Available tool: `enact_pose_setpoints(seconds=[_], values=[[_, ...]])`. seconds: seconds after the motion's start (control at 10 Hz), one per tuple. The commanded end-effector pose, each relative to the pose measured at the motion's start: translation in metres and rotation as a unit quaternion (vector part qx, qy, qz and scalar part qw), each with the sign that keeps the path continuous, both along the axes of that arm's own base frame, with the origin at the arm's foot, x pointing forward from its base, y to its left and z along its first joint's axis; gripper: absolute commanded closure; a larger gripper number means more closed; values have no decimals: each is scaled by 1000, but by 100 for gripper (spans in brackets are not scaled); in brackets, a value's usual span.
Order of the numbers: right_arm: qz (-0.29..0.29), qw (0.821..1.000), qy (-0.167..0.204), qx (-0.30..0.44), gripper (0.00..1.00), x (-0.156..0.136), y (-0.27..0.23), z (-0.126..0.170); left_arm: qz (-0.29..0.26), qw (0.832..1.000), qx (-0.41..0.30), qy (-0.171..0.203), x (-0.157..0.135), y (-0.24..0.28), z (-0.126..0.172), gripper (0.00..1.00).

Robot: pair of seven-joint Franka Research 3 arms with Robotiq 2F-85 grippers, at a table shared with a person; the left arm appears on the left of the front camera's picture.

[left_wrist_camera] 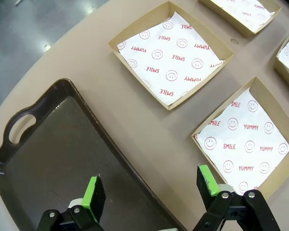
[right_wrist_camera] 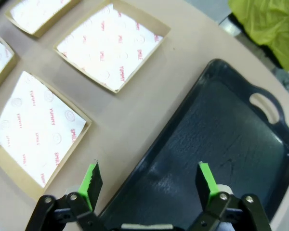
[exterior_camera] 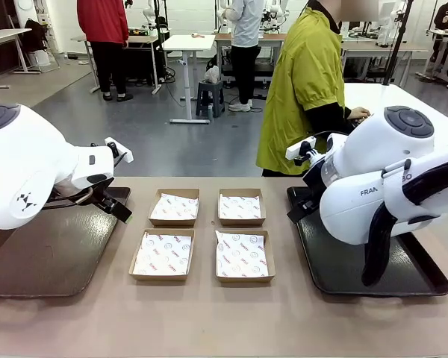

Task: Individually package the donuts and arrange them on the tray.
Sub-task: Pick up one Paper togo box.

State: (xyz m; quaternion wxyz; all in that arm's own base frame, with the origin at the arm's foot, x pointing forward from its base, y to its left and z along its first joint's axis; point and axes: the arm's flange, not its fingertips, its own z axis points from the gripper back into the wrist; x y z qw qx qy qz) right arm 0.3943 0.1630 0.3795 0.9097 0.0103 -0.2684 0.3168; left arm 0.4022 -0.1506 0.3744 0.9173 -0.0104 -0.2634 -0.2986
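Left tool [left_wrist_camera: 150,185] gapes above a tray [left_wrist_camera: 48,159] (right tool [right_wrist_camera: 148,178] likewise).

A tan, round-edged surface [exterior_camera: 209,321] carries four shallow brown cardboard boxes [exterior_camera: 163,255] at its middle, in two rows of two, none touching. Each is lined with white paper printed in red with smiley faces, SMILE and YUMMY. A person in a yellow-green jacket [exterior_camera: 302,89] stands at the surface's far edge. Beyond the surface, a small dark stool [exterior_camera: 209,95] stands on the grey floor [exterior_camera: 172,142].

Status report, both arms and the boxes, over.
Left gripper open, above left tray edge. Right gripper open, above right tray edge. Four lined boxes hold paper only.
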Motion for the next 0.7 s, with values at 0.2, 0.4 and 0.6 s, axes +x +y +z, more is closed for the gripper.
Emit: enact_pose_setpoints(seconds=[0.2, 0.4, 0.6], values=[[-21, 996, 76, -37, 0, -105, -56, 50, -46, 997, -4, 60, -107, 33, 41, 0], [-26, 991, 113, -61, 0, -139, -73, 62, -48, 994, 5, 100, -145, 46, 51, 0], [-28, 986, 145, -73, 0, -158, -89, 59, -36, 993, -3, 112, -167, 59, 51, 0]])
